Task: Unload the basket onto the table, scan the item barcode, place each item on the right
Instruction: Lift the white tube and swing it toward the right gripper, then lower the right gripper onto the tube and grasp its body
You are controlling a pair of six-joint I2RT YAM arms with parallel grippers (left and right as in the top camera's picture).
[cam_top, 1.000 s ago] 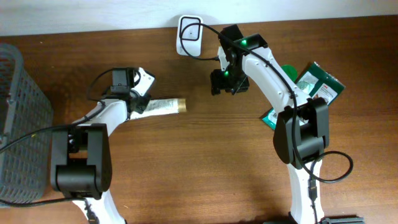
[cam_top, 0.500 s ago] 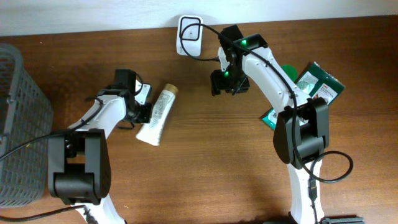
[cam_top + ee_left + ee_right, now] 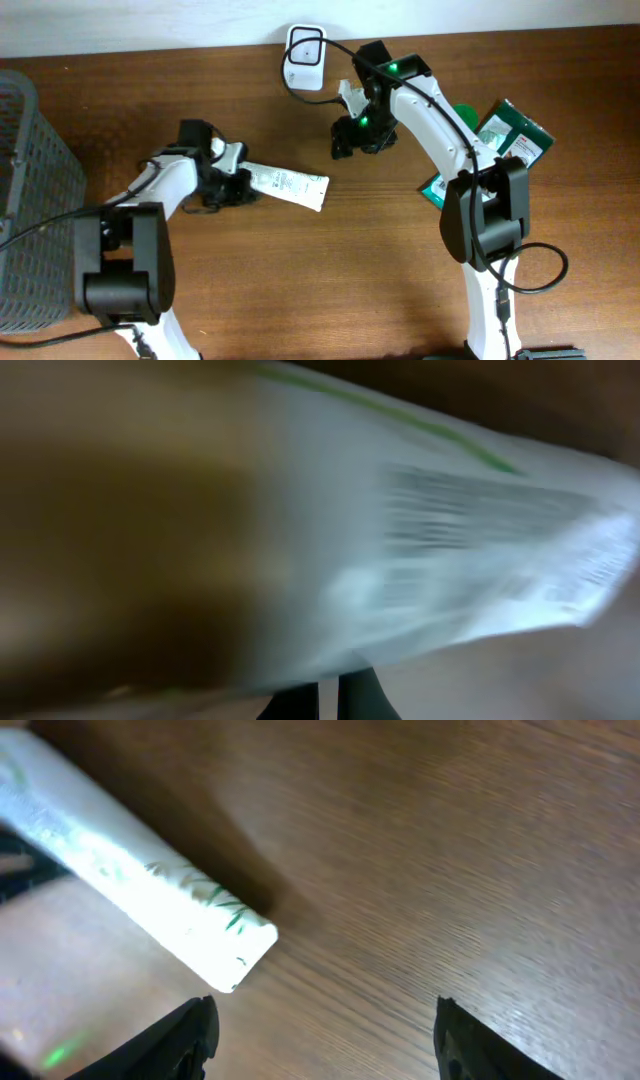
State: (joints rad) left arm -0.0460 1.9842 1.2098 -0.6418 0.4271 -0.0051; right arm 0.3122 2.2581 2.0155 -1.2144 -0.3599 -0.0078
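Note:
The item is a white tube lying on the wooden table, its flat crimped end pointing right and its cap end toward my left gripper. In the left wrist view the tube fills the frame, blurred, with printed lines on it. The left gripper has its jaws together below the tube, tips against it; no pinch shows. A white scanner sits at the table's back edge. My right gripper hovers open right of the tube. In the right wrist view the tube's crimped end lies upper left of the gripper, nothing between the fingers.
A grey mesh basket stands at the far left edge. Green packets and a green round object lie beside the right arm. A black cable runs from the right gripper along the right arm.
The tube has swung round on the table: cap pointing right, then angled, now crimped end right. My left gripper moved toward the front. The right gripper tilted a little left.

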